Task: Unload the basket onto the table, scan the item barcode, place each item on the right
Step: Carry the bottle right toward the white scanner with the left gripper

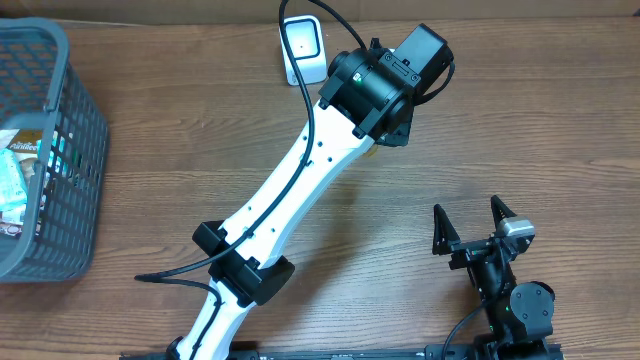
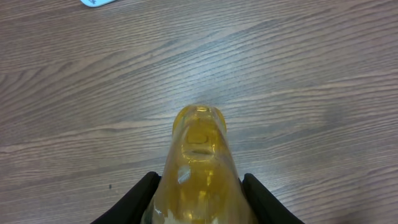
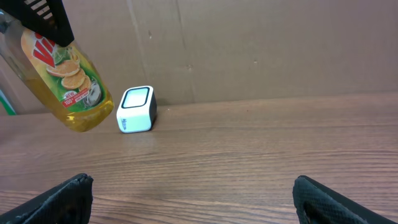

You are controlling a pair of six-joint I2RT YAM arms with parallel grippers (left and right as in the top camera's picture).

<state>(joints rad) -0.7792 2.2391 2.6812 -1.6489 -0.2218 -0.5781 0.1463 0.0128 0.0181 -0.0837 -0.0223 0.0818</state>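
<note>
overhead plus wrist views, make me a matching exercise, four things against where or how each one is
Things:
1. yellow bottle
2. white scanner
3. grey basket
4. right fingers

Places or states:
A. spread open, holding nothing
B. far left of the table, packets inside
C. tilted, clamped between the left fingers
D. standing on the table by the cardboard wall

Pairs: 1-C, 2-D, 3-B, 4-A
</note>
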